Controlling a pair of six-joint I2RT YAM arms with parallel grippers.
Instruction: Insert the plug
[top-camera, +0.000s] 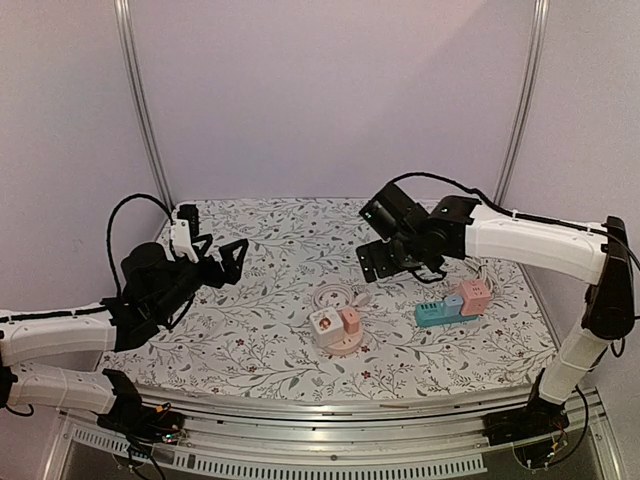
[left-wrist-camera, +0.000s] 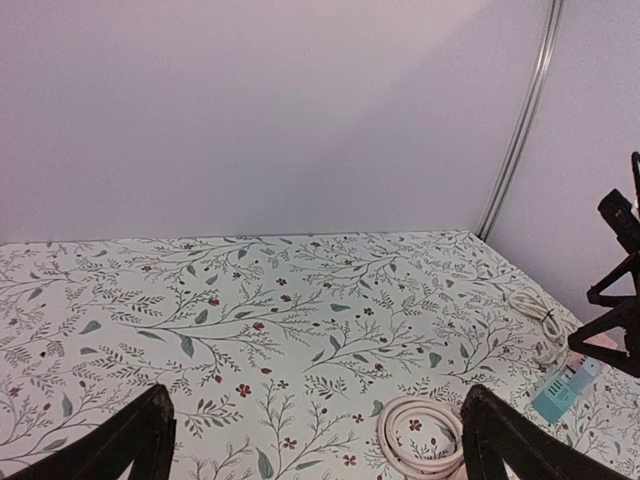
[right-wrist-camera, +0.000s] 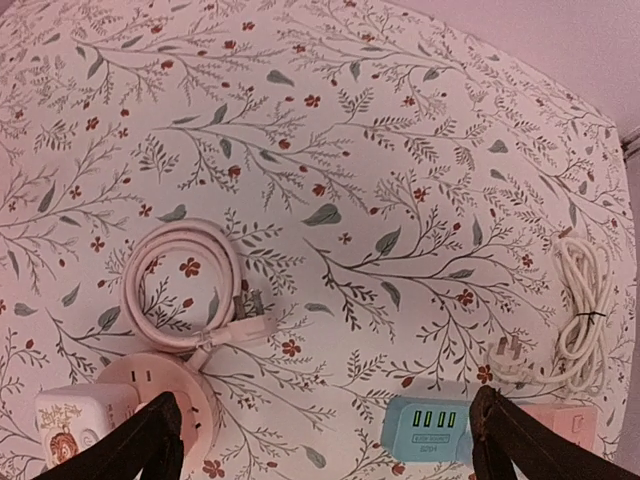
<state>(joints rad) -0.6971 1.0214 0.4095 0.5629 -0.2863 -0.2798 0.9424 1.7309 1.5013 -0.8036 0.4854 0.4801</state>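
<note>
count: 2 arms, 2 grippers, 2 socket units, 2 cables, 2 plugs. floral table (top-camera: 250, 345) carries all items. unit 1: round pink socket base (top-camera: 338, 343), centre-front, w/ a white cube adapter (top-camera: 322, 324) and a pink cube adapter (top-camera: 350, 321) seated side by side on top. unit 2: teal strip (top-camera: 438, 314), to the right of the base and apart from it, w/ a pink block (top-camera: 475, 296) at its right end. cable 1: pink cable (right-wrist-camera: 185, 285), coiled in a ring just behind the round base; its plug (right-wrist-camera: 250, 305) lies flat on the cloth beside the coil, prongs up-right, not inserted in either unit. cable 2: white cable (right-wrist-camera: 585, 310), bundled, far right; its white plug (right-wrist-camera: 505, 365) lies just behind the teal strip, contact w/ strip cannot be told. left gripper (top-camera: 228, 245): raised over the left part of the table, fingers spread wide, nothing between them, touching nothing; left wrist view shows only bare cloth and the coil's edge between the fingers (left-wrist-camera: 130, 440). right gripper (top-camera: 385, 262): held above the table behind both units, jaws spread wide, holding nothing, no contact; right wrist view looks down on coil, plug and both units, well below the fingers (right-wrist-camera: 530, 440).
</note>
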